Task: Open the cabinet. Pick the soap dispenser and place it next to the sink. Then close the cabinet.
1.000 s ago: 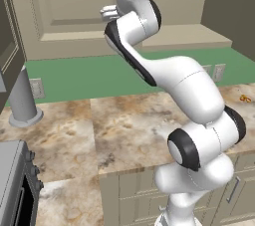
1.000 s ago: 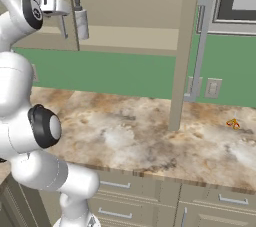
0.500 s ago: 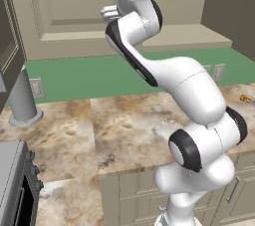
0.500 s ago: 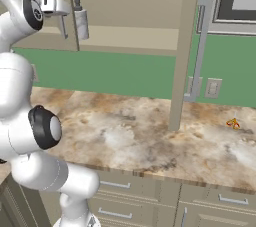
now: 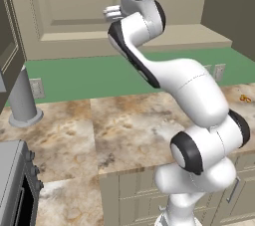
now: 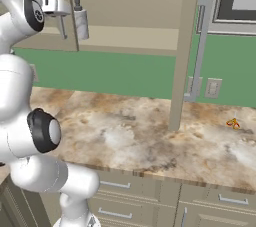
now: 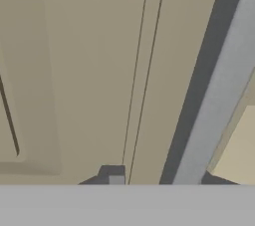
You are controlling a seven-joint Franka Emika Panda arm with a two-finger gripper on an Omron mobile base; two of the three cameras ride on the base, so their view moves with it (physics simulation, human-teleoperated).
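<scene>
You are looking up at the wide beige wall cabinet [image 6: 125,6] with recessed-panel doors. In the right base view its right door [image 6: 186,46] stands swung out edge-on toward you, with its long silver bar handle [image 6: 201,46] running down the side. The left door [image 6: 45,11] is mostly cut off by the frame's top and left edge and partly covered by the arm, so you cannot tell how far it stands open.

The small pale grey cylindrical soap dispenser [image 6: 80,21] stands upright at the left end of the plain beige shelf, just beside the silver bar handle [image 6: 59,8] of the left door. Its pump top is small and hard to make out.

The two-finger gripper [image 6: 64,7] reaches in from the left at that handle, level with the top of the dispenser. Its fingers are hidden against the handle in the right base view, and in the left base view the gripper [image 5: 112,12] is mostly covered by the arm's own wrist. In the hand view the grey bar handle [image 7: 214,95] runs slantwise up the right side over the beige door panel [image 7: 99,70], and one dark fingertip [image 7: 113,174] just peeks up at the bottom; the other is not clear. You cannot tell whether the jaws are apart, together or clamped on the handle.

Below lies the mottled brown stone counter [image 6: 150,136], with a small orange thing [image 6: 232,123] too small to identify. In the left base view a larger grey flared-base post [image 5: 22,98] stands at the counter's left.
</scene>
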